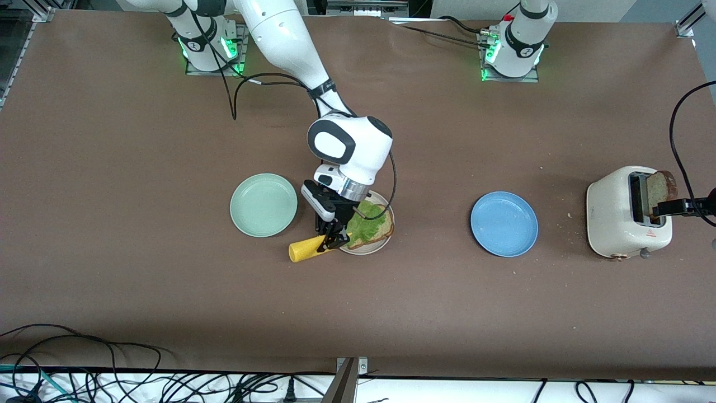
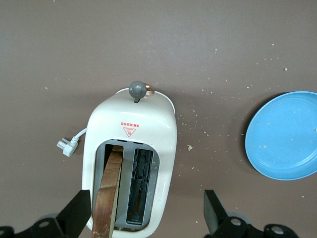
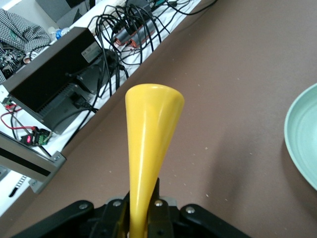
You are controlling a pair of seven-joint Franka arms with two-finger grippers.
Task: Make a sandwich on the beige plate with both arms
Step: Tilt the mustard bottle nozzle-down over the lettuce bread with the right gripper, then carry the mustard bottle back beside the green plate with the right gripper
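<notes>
Second slice waits in the toaster; half-built sandwich sits on the beige plate.

The bread slice (image 2: 108,196) looks light, stiff and crumbly: pinch its crusts gently. Left gripper (image 2: 148,213) hangs spread over the toaster (image 2: 133,148), which bears only a red triangle mark, its lettering unreadable. Right gripper (image 1: 331,238) pinches a yellow tool (image 3: 146,148) beside the beige plate (image 1: 358,250), where lettuce (image 1: 366,226) lies on bread.

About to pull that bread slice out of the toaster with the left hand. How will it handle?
The bread slice stands upright on its own, so it is probably stiff. Crumbs around the toaster suggest it flakes. The left hand straddles it open; squeeze gently.
</notes>
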